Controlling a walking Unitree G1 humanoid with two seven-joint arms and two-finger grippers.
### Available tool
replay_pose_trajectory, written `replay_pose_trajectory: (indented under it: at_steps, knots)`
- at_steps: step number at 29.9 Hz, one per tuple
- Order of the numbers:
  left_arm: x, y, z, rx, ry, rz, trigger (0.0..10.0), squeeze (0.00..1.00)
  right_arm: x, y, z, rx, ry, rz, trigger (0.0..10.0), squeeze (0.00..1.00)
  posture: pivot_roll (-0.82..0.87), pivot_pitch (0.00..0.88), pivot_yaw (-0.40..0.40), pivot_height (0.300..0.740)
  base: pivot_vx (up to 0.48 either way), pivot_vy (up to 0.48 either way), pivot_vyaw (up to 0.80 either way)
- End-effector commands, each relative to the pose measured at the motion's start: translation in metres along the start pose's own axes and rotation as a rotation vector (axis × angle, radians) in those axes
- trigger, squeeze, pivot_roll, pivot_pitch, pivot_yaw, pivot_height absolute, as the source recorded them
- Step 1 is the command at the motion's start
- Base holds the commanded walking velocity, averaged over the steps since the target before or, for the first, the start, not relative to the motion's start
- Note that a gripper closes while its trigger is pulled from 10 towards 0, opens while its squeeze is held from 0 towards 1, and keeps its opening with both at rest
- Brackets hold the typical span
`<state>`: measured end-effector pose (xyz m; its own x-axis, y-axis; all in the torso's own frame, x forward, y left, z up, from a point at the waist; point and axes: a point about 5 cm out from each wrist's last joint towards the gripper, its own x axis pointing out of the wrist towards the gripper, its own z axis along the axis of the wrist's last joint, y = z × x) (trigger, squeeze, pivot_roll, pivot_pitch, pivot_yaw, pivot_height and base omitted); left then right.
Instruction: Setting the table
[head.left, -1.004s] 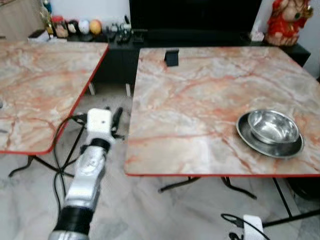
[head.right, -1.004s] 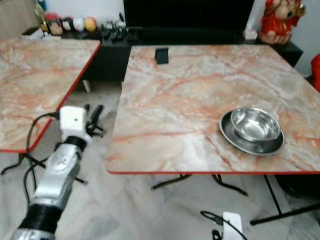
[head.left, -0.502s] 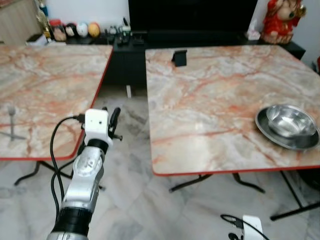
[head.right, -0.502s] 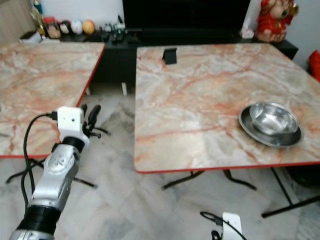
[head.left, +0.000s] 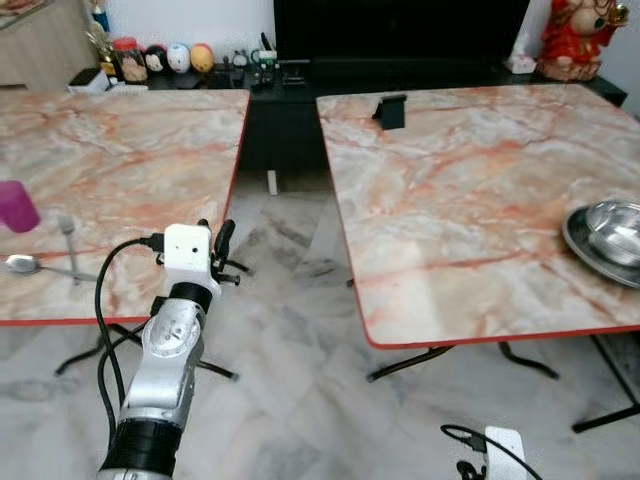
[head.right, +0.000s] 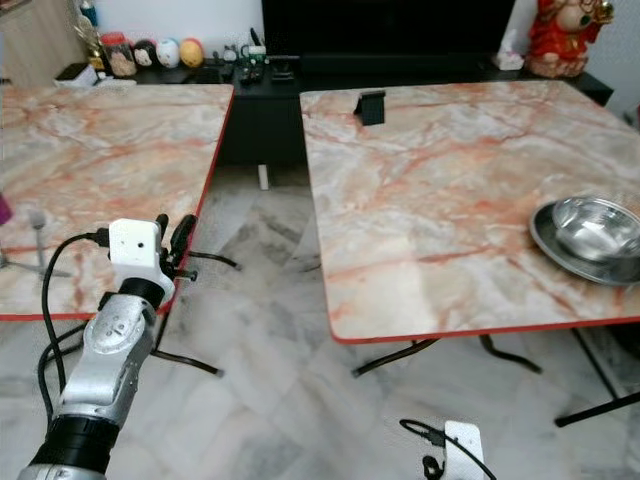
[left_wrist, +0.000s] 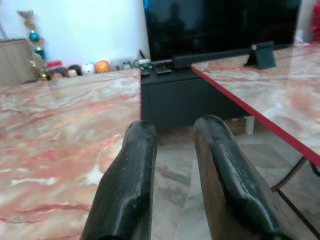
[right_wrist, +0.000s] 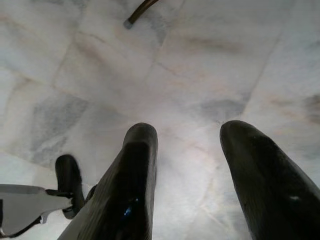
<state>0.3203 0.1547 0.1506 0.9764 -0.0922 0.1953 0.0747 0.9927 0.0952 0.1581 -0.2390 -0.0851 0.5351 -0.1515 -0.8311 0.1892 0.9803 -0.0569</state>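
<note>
With a bowl (head.right: 597, 226) set on its plate (head.right: 545, 238) far right of the empty, parted left gripper (head.left: 216, 238), the spoon (head.left: 22, 263) and purple cup (head.left: 16, 206) to its left remain unplaced.

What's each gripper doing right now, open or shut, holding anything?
Left gripper: open, empty, raised at the near edge of the left table.
Right gripper: open, empty, hanging low over the floor.

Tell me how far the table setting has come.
Done: a bowl sits on a plate on the right table. In hand: nothing; the left tool is empty. Left: the spoon and purple cup lie on the left table.
</note>
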Motion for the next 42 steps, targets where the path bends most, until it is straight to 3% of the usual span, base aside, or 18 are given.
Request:
replay_pose_trajectory:
  at_steps: [1, 12, 21, 37, 42]
  knots:
    - [0.0019, 0.0025, 0.0068, 0.021, -0.021, 0.005, 10.0, 0.0, -0.0001, -0.0009, -0.0001, 0.0, 0.0, -0.003, 10.0, 0.0, 0.12, 0.0, -0.013, 0.727, 0.0, 0.311, 0.0]
    - [0.0001, 0.0092, 0.0072, 0.03, -0.021, 0.029, 10.0, 0.0, 0.0003, -0.0009, 0.003, -0.015, -0.011, -0.006, 10.0, 0.0, 0.13, 0.0, -0.013, 0.727, 0.0, 0.311, 0.0]
    - [0.0007, 0.0081, 0.0076, 0.028, -0.022, 0.03, 10.0, 0.0, 0.0004, -0.0007, 0.0037, -0.009, -0.014, -0.004, 10.0, 0.0, 0.12, 0.0, -0.012, 0.727, 0.0, 0.312, 0.69]
    - [0.0007, 0.01, 0.0095, 0.03, -0.029, 0.041, 10.0, 0.0, 0.0003, -0.0002, 0.0033, -0.022, -0.013, 0.003, 10.0, 0.0, 0.13, 0.0, -0.012, 0.727, 0.0, 0.305, 0.0]
    - [0.0019, 0.0103, 0.0108, 0.027, -0.038, 0.038, 10.0, 0.0, 0.0002, 0.0005, 0.0027, -0.03, -0.014, 0.01, 10.0, 0.0, 0.13, 0.0, -0.009, 0.727, 0.0, 0.183, 0.77]
